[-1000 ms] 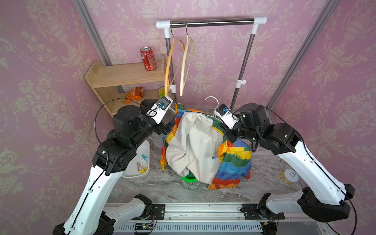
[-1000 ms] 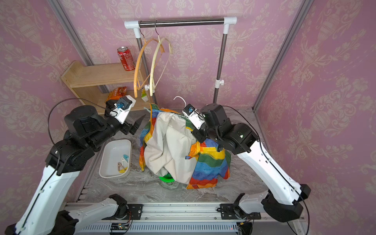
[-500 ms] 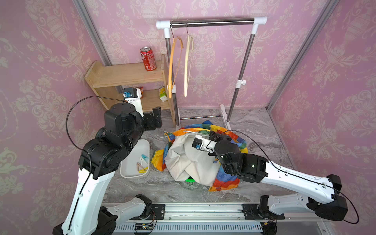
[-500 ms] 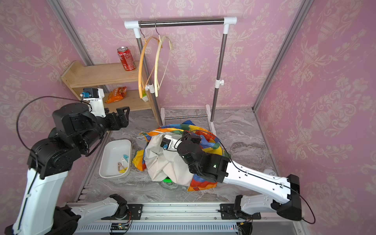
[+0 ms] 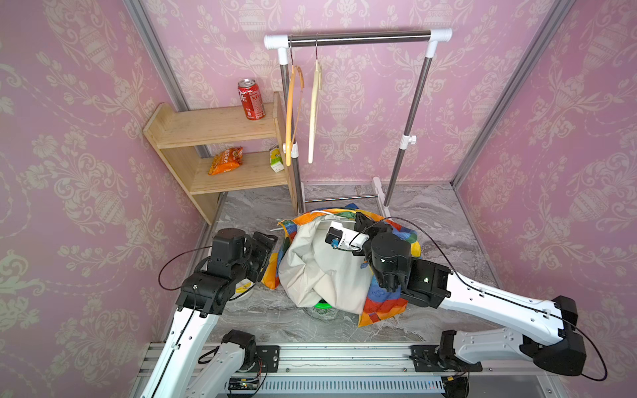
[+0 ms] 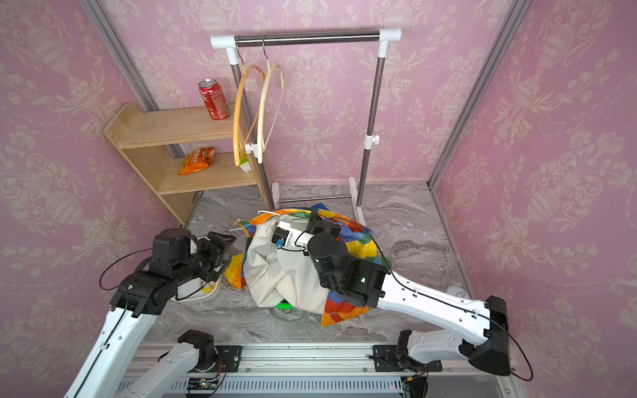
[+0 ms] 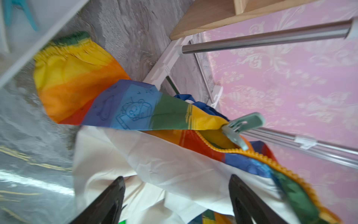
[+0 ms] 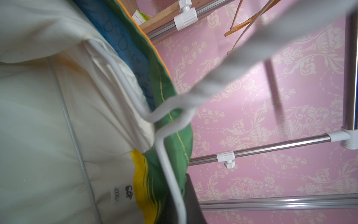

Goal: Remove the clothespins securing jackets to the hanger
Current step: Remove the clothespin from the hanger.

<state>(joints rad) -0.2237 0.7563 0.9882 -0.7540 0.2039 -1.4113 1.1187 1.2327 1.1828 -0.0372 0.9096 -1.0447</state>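
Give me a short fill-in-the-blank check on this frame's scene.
The red can stands on the ___ board of the shelf. ___ bare hangers hang from the rail. The left pincer is ___. The pale clothespin is clipped to the jacket near its orange ___.
Missing: top; two; open; zipper.

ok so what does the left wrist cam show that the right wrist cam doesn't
Only the left wrist view: a pale blue-green clothespin clipped on the edge of the rainbow jacket by its orange zipper, and the left gripper open, apart from the clip. Only the right wrist view: the white wire hanger inside the collar, and the size label. Both: the jacket's cream lining, the steel rack bars and the pink wallpaper.
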